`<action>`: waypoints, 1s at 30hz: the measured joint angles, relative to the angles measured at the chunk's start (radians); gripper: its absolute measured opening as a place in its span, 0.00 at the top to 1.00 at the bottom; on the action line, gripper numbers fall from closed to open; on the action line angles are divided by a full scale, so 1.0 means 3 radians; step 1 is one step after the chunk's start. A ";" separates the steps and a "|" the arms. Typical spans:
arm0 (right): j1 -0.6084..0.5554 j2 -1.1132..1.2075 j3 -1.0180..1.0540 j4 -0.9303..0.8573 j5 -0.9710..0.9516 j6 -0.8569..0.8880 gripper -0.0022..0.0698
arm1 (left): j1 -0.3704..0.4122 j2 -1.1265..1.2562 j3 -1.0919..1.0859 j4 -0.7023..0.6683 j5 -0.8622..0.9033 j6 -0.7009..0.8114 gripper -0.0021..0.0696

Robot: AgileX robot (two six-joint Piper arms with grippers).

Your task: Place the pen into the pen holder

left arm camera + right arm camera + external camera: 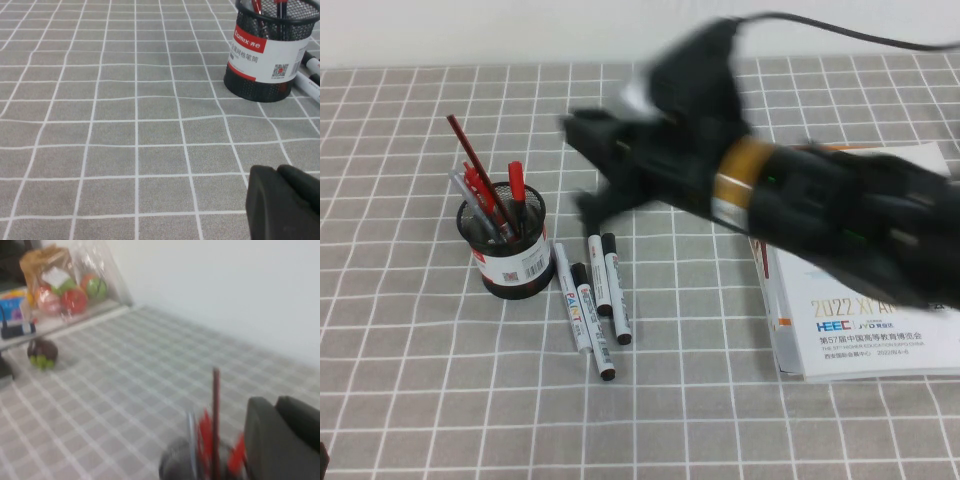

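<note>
The pen holder (pixel 510 250), a black mesh cup with a white and red label, stands at the left of the table. It also shows in the left wrist view (pixel 267 60) and, blurred, in the right wrist view (pixel 177 462). The red-capped pen (pixel 517 186) stands upright inside it, beside a thin long red pencil (pixel 470 155) and other red pens. My right gripper (pixel 582 165) is blurred in the air to the right of the cup, above the table; its jaws look closed and empty (pixel 274 402). My left gripper (pixel 276 170) is shut and empty, low over the cloth, apart from the cup.
Several white black-capped markers (pixel 590 300) lie on the checked cloth just right of the cup. A white booklet (pixel 865 320) lies at the right under my right arm. In the right wrist view a bag of fruit (pixel 65 280) sits at the table's far edge.
</note>
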 joint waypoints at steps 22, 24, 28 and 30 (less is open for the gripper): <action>0.0000 -0.2440 0.1758 -0.0244 0.1423 0.0000 0.99 | 0.0000 0.0000 0.0000 0.0000 0.0000 0.0000 0.98; 0.0000 -0.2649 0.1858 -0.0244 0.1642 0.0000 0.99 | 0.0000 0.0000 0.0000 0.0000 0.0000 0.0000 0.98; -0.0083 -0.3082 0.2079 -0.0237 0.2030 0.0000 0.99 | 0.0000 0.0000 0.0000 0.0000 0.0000 0.0000 0.98; -0.0264 -0.3331 0.2234 -0.0237 0.2117 0.0000 0.99 | 0.0000 0.0000 0.0000 0.0000 0.0000 0.0000 0.98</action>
